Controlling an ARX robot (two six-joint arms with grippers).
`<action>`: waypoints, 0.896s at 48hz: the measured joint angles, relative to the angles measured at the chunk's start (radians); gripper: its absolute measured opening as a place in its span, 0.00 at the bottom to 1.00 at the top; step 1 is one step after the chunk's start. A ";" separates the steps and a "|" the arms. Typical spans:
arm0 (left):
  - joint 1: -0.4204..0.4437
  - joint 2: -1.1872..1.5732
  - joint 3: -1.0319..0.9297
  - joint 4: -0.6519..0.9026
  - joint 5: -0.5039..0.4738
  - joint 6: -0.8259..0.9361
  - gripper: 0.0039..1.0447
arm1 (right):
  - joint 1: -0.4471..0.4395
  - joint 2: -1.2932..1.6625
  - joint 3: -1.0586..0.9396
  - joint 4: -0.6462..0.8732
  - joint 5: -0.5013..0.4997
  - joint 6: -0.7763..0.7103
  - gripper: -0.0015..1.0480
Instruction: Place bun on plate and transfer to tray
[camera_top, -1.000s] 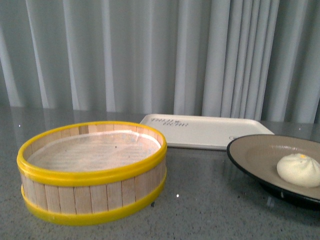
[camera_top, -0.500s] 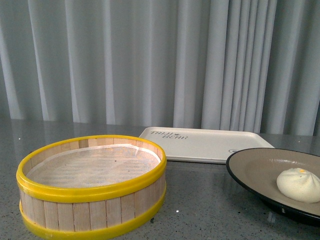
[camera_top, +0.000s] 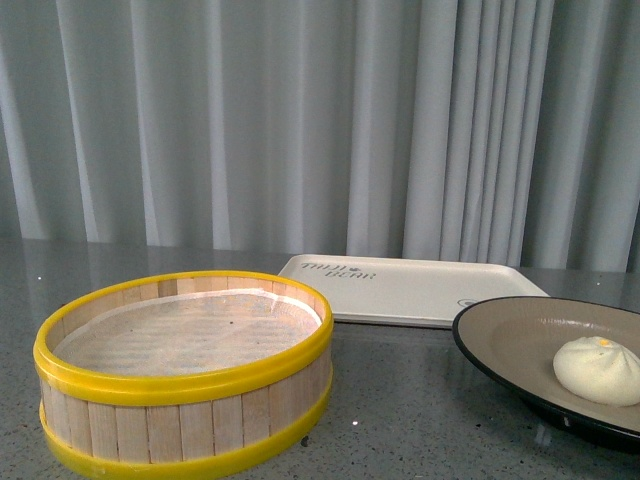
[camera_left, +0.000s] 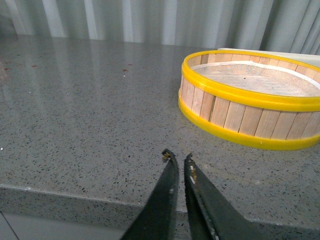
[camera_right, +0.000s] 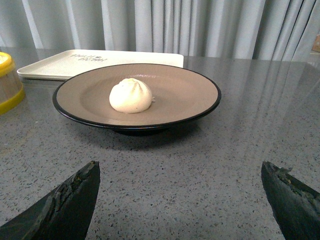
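Scene sits lower in front view than before. Bun (camera_top: 598, 369) lies on plate (camera_top: 515, 330), toward table's (camera_top: 400, 410) right edge; left pincer (camera_left: 176, 157) closed, empty, right pincer (camera_right: 180, 169) spread wide. Next, probably: grip plate rim, carry to tray (camera_top: 420, 278)

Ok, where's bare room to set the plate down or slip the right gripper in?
The tray has a bare visible surface. Open counter lies between the steamer and the plate, and between the plate and the open right gripper. Tightest: where the plate rim nears the tray's edge.
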 joint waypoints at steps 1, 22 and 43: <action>0.000 0.000 0.000 0.000 0.000 0.000 0.14 | 0.000 0.000 0.000 0.000 0.000 0.000 0.92; 0.000 0.000 0.000 0.000 0.000 0.000 0.91 | 0.000 0.000 0.000 0.000 0.000 0.000 0.92; 0.000 0.000 0.000 0.000 0.000 0.000 0.94 | 0.000 0.001 0.000 -0.001 0.005 0.002 0.92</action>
